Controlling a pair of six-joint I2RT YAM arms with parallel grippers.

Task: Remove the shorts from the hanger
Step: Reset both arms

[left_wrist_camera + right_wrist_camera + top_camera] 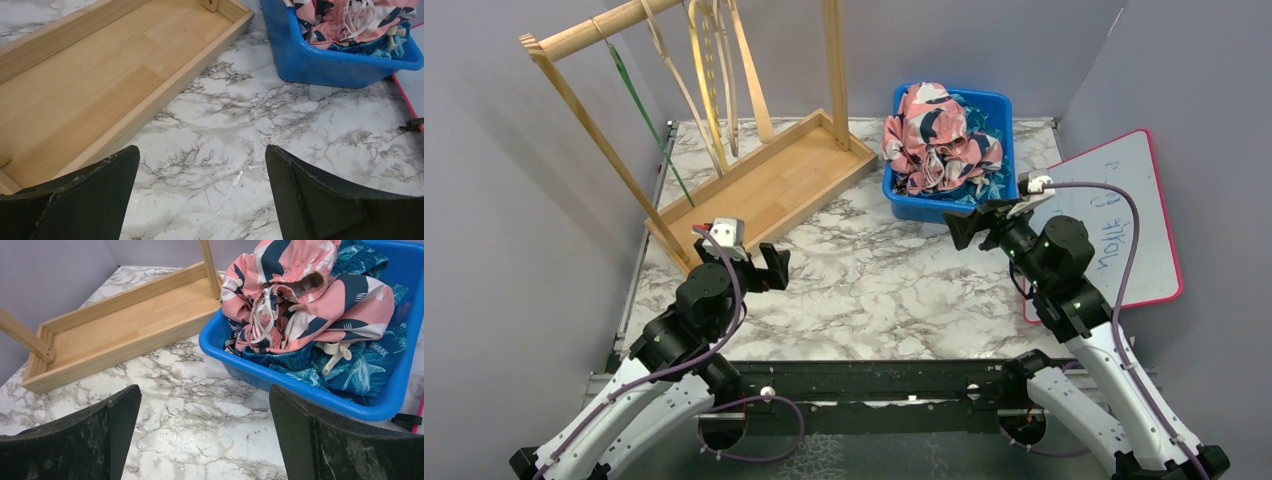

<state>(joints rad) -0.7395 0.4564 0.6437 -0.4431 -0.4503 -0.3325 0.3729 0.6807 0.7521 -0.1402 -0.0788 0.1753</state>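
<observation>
While left gripper (pixel 201 152) and right gripper (pixel 205 390) hover, jaws apart and empty, the shorts (pixel 939 140) lie heaped in the bin (pixel 1001 104) (far right); hangers (pixel 714 80) far left look bare, so removal seems done, only retreat remaining.

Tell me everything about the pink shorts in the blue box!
The pink shorts are soft, crumpled fabric with navy and white blotches, a gathered elastic waist and a white drawstring. They lie bunched on top of teal patterned shorts inside the blue bin, heaped above its rim.
</observation>
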